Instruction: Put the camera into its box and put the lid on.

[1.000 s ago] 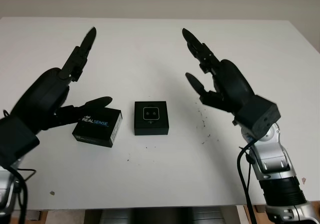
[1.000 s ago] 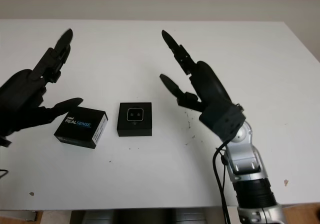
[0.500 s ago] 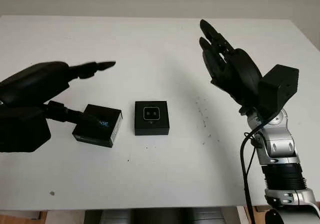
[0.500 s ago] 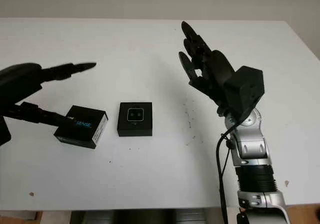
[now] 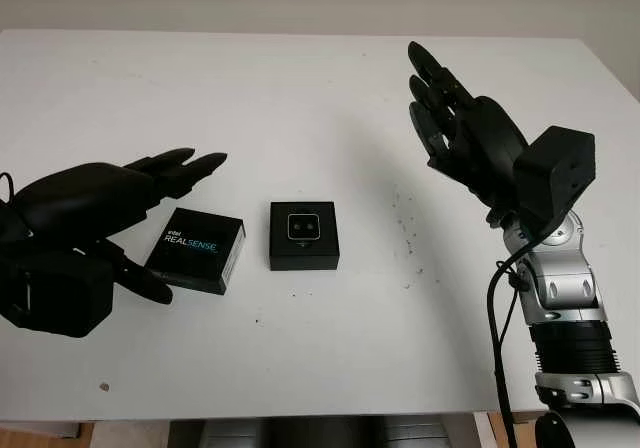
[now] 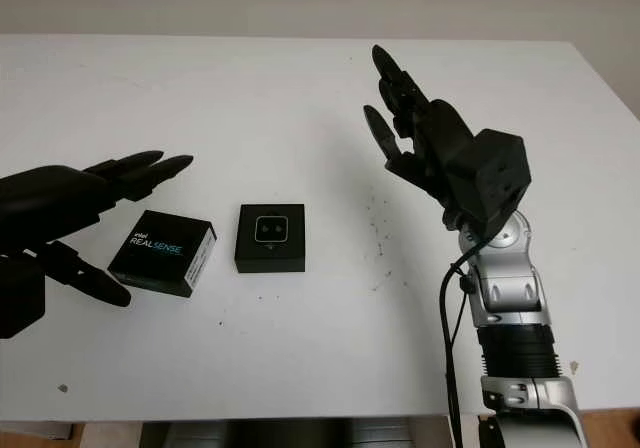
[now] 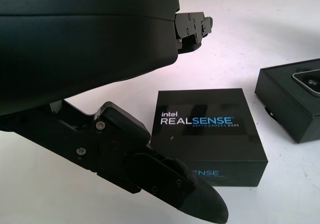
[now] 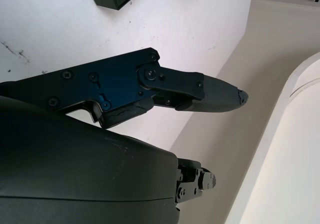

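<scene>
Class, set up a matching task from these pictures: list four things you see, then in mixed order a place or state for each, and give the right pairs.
Things
1. lid
2. box
3. left hand
4. right hand

Places or states
A. raised above the table's right part, open, holding nothing
B. in the middle of the table, uncovered, with the camera inside
C. open, at the table's left, fingers on either side of the lid without gripping it
D. flat on the table, left of the box, "RealSense" printed on top

Pairs: 1-D, 2-B, 3-C, 4-A
</scene>
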